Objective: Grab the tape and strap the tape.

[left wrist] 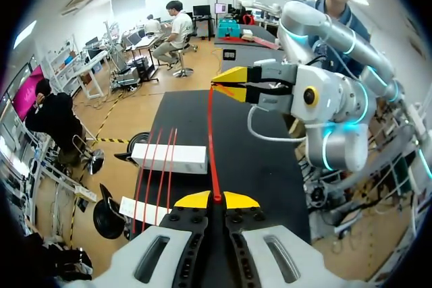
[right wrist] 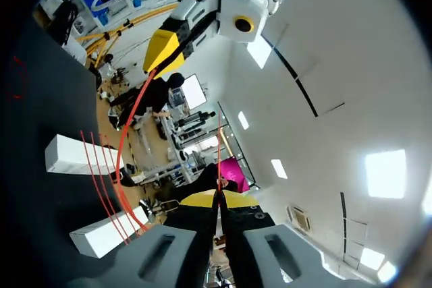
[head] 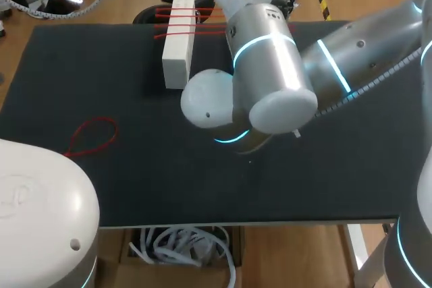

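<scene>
Counting two claws: left claw and right claw, both pinched shut on one red tape stretched between them above the black bench. Two white blocks crossed by four red strands in the wrist views. From overhead: one loose red loop, both claws hidden behind the arms.
</scene>
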Available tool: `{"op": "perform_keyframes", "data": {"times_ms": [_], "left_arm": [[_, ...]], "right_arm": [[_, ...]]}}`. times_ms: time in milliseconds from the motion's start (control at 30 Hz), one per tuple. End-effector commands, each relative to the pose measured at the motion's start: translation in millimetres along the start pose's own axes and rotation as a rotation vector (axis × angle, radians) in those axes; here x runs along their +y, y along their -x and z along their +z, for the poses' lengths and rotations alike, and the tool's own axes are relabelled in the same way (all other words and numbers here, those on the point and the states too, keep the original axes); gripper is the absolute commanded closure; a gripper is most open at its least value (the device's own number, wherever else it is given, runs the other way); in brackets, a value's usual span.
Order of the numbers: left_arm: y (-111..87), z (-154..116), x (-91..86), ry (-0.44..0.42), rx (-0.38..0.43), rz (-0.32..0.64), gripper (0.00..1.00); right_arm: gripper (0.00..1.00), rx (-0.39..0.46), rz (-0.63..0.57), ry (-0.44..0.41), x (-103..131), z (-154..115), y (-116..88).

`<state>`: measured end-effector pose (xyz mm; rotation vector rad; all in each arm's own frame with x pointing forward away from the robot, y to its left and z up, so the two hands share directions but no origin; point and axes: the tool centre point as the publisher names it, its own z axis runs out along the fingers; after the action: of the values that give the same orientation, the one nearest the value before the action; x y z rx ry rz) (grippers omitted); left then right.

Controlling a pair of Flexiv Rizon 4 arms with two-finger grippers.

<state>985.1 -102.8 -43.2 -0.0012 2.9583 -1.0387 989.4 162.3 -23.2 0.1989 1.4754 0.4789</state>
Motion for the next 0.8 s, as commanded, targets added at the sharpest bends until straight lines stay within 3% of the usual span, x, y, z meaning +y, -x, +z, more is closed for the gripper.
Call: {"op": "perform_keyframes", "data": {"times_ms": [33,133,233,800], "left_arm": [[-0.2,-0.9,-0.3,0.004,0.001,-0.001,1.0],[-0.2,-0.9,-0.3,0.004,0.001,-0.001,1.0],[-0.2,-0.9,-0.3,0.004,0.001,-0.001,1.0],[-0.2,-0.9,-0.3,0.004,0.001,-0.001,1.0]], "right_arm": [[1.0,0.086,-0.003,-0.072,13.2,1.5,15.6],[1.0,0.09,0.016,-0.113,18.5,3.3,19.7],[1.0,-0.01,0.165,-0.065,22.1,9.4,30.0],[1.0,-0.01,0.165,-0.065,22.1,9.4,30.0]]}}
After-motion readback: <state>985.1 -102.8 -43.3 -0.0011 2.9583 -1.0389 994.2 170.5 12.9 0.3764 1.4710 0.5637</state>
